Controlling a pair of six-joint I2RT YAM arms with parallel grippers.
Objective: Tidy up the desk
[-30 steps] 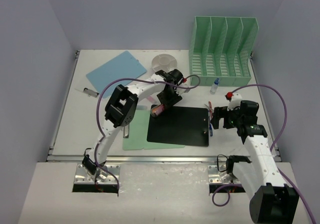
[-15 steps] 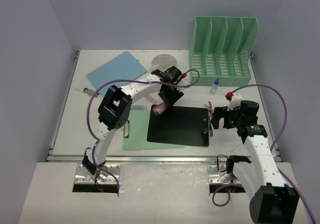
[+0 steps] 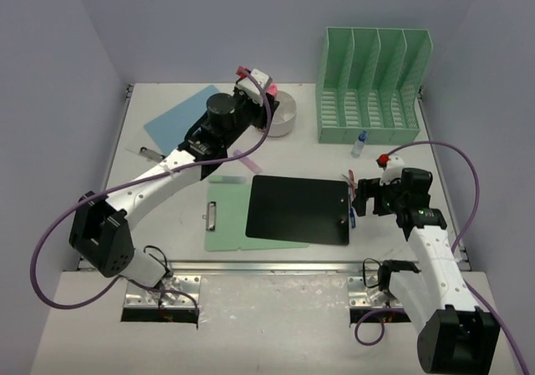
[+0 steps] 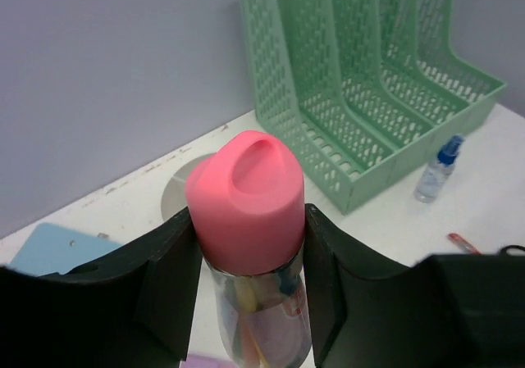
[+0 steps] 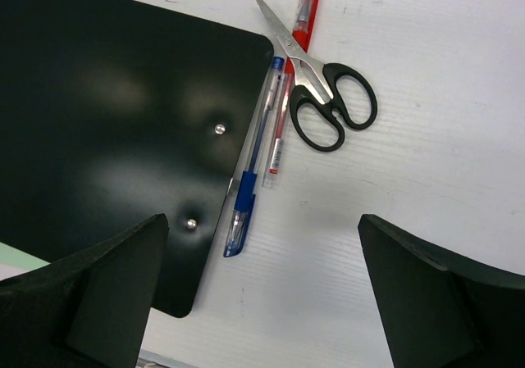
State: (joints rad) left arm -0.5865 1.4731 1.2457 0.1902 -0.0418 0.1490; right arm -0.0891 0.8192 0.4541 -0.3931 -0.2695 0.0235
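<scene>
Left wrist view: a pink-capped container (image 4: 246,200) was clenched upright by the left gripper (image 4: 250,290) above the desk (image 4: 385,220), near its back; gentle, vertical lowering was advised. The right gripper (image 5: 262,290) was spread wide.

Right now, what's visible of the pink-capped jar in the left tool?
The jar has a smooth, rounded pink cap, plastic or rubber by its look, with a shallow dent on top. Its clear body holds yellow, blue and pink things too blurred to name. It stands upright in the wrist view, clamped by the cap between the two black fingers of the left tool. It is held off the desk near the back, by a round pale dish.
</scene>
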